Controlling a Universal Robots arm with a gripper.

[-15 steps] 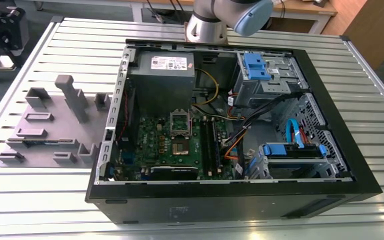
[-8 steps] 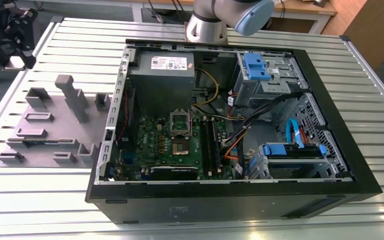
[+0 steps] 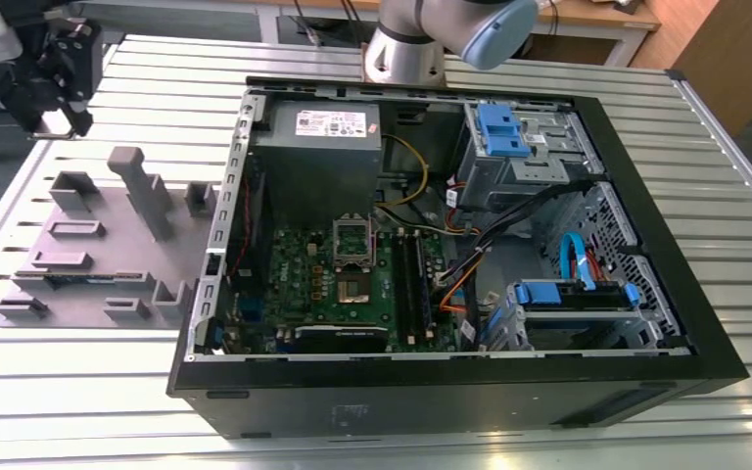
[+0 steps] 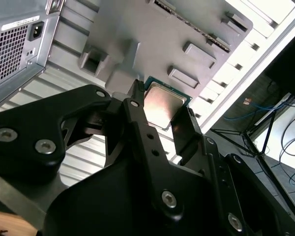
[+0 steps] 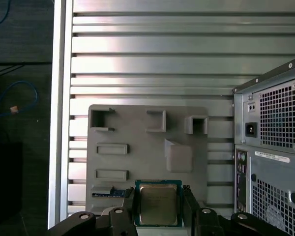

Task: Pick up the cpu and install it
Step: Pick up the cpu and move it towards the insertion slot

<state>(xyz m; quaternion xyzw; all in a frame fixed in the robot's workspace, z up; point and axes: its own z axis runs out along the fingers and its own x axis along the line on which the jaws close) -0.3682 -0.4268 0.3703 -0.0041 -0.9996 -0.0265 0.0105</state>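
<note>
Claw [image 5: 159, 209] fingers [image 5: 129, 209] are clamped on two opposite edges of the cpu [image 5: 158, 204], whose pale metal top faces the camera in both wrist views. In the second wrist view the cpu [image 4: 163, 104] sits between the black fingers [image 4: 137, 110] with the grey fixture [image 4: 152, 39] behind it, and it looks lifted clear of it. In the exterior view the claw [image 3: 56, 98] hangs at the far left, beyond the fixture [image 3: 89, 255], over the ribbed surface [image 3: 154, 59] and well apart from the open case [image 3: 481, 377]. By my reading the pick-up is done and the install is not: the socket [image 3: 353, 289] on the green board [image 3: 298, 284] looks unfilled, its frame tipped up. Seating the cpu would call for holding it level and squaring its edges to the socket. A white label on the power supply [image 3: 330, 124] and a sticker on the case's rear [image 5: 273, 157] carry print too small to read.
</note>
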